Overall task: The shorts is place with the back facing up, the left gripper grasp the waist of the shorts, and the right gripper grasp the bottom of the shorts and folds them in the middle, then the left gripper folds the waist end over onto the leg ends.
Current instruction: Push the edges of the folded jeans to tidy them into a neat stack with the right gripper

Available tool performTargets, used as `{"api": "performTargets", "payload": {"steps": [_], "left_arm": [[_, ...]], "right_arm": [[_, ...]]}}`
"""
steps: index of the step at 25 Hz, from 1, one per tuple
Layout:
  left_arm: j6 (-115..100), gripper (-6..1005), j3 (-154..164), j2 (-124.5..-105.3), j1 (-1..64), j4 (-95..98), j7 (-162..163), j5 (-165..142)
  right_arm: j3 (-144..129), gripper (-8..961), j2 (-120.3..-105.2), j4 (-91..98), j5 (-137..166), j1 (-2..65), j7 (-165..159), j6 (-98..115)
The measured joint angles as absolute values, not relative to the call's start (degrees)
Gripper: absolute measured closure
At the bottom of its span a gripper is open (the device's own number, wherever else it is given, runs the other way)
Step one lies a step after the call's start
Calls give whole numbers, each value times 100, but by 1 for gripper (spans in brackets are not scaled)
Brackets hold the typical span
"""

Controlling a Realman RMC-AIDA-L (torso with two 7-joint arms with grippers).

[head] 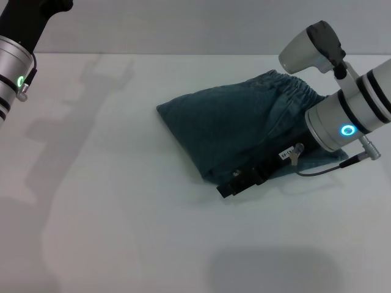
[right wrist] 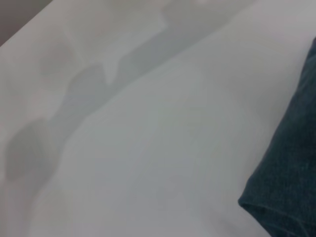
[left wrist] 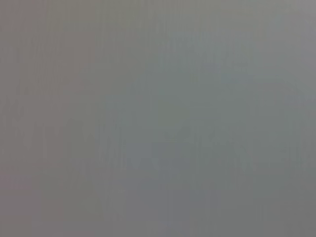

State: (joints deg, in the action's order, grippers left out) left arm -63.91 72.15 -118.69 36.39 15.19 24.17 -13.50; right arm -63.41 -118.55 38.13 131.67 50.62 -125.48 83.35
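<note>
one gripper is at work: the right gripper (head: 235, 183) lies low at the near edge of the folded shorts (head: 232, 122), touching the cloth; whether it is open or closed on the denim cannot be told. the shorts sit in a folded bundle toward the far right part of the white surface (head: 122, 232), the waist (head: 293, 85) at the far side. the left gripper is out of view, its arm raised over the far left corner.

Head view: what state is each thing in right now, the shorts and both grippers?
shorts: folded into a compact bundle on the table
waist: gathered band on top, at the far right edge
right gripper: low at the bundle's near edge
left gripper: out of view, arm raised far left
</note>
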Motion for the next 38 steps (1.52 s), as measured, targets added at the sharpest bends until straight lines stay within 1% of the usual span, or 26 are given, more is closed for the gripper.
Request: {"api": "performTargets", "payload": {"steps": [12,21,30,34,38], "left_arm": [[-6448,198,7218,-11885,3603,1514,2417,-1375],[-6621,198,7313,-11892,3561,1519,2422,-1335],[-6621,198,7312,-11892,3569,1496,2416,-1364],[-6599,198,7322,-11892,3571,1489,2416,-1375],[-6591,198,7382,-11891,3556,1485,2416,-1356]], "right_arm": [[-6406,301,-11879,3710,13140,5094,-12560,7662],[-6479,301,-11883,3384,13135,5334,-12560,6916],[-6539,302,-11904,3300,12828,5403,-12253,6378],[-6691,302,-11907,3302,12096,5335,-11653,6276],[-6810,302,-11907,3505,11288,5028,-10641,6757]]}}
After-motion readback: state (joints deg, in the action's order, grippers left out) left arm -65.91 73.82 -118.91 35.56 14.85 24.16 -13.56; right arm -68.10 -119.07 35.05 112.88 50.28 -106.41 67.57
